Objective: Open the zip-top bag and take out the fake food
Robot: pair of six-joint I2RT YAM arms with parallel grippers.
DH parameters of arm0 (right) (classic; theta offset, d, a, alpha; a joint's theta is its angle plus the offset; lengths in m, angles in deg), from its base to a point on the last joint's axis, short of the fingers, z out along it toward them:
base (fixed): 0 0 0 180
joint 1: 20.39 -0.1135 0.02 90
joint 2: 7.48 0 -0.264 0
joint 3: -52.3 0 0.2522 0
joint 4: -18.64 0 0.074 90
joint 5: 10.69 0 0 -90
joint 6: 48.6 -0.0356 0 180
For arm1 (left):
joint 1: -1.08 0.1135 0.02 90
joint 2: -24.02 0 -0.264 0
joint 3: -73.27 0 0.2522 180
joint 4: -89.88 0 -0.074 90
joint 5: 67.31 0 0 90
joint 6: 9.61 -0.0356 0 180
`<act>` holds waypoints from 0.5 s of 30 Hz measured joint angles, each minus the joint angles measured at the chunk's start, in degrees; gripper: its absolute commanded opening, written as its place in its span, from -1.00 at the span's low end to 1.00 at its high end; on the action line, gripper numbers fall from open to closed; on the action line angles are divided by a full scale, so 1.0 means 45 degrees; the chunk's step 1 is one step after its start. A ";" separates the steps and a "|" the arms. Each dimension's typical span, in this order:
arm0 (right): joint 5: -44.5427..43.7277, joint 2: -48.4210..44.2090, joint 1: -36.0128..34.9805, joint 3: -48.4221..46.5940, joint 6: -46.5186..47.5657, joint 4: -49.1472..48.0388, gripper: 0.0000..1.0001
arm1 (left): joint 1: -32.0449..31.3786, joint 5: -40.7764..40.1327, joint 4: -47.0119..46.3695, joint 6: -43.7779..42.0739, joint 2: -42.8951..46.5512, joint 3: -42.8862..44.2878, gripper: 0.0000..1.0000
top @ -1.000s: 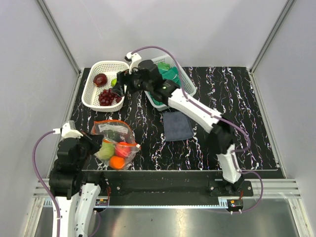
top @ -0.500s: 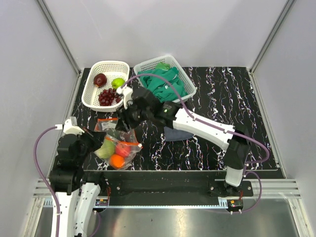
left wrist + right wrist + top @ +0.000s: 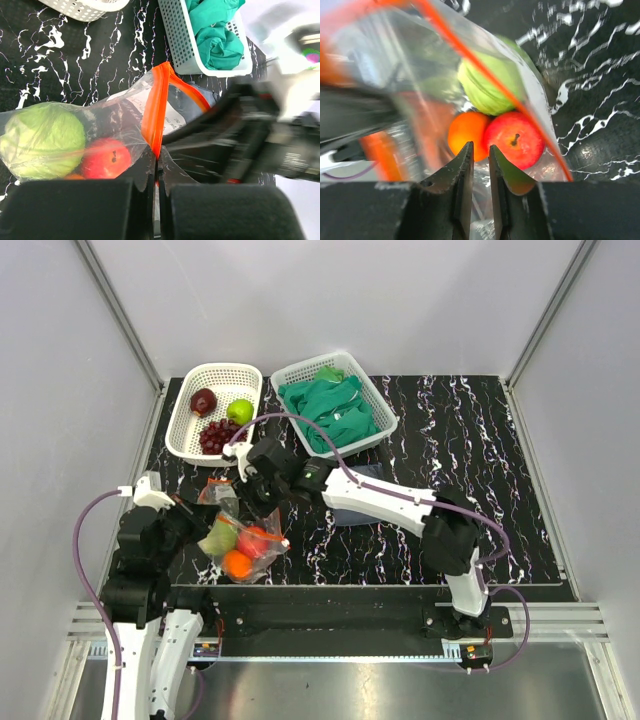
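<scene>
In both its wrist view and the top external view the left gripper (image 3: 156, 186) is seen clamped on the zip-top bag (image 3: 116, 122). The right gripper (image 3: 481, 150) is held narrow above the fake food (image 3: 514, 140)

Right gripper (image 3: 480, 146) has swung away from the white basket (image 3: 176, 436) and come down at the mouth of the zip-top bag (image 3: 125, 115), fingers (image 3: 462, 170) now pointing inside. The green apple (image 3: 240, 411), earlier half-hidden by that gripper, lies fully exposed in the basket. The bag has bunched narrower.
</scene>
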 measured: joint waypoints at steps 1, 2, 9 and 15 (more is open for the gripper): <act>0.0034 0.0223 0.0000 0.0000 0.0000 0.0029 -0.46 | 0.0000 0.0010 0.0000 -0.0015 -0.0005 -0.0005 -1.00; 0.0063 0.0432 0.0000 -0.0010 0.0000 0.0044 -0.45 | 0.0000 0.0019 -0.0005 -0.0019 -0.0005 -0.0005 -1.00; 0.0335 0.1156 0.0000 -0.0024 -0.0010 0.0063 -0.22 | 0.0000 0.0107 -0.0457 -0.0049 -0.0097 -0.0311 -1.00; 0.0413 0.1433 0.0000 -0.0019 0.0034 0.0078 0.21 | 0.0000 0.0189 -0.0661 -0.0049 -0.0107 -0.0539 -1.00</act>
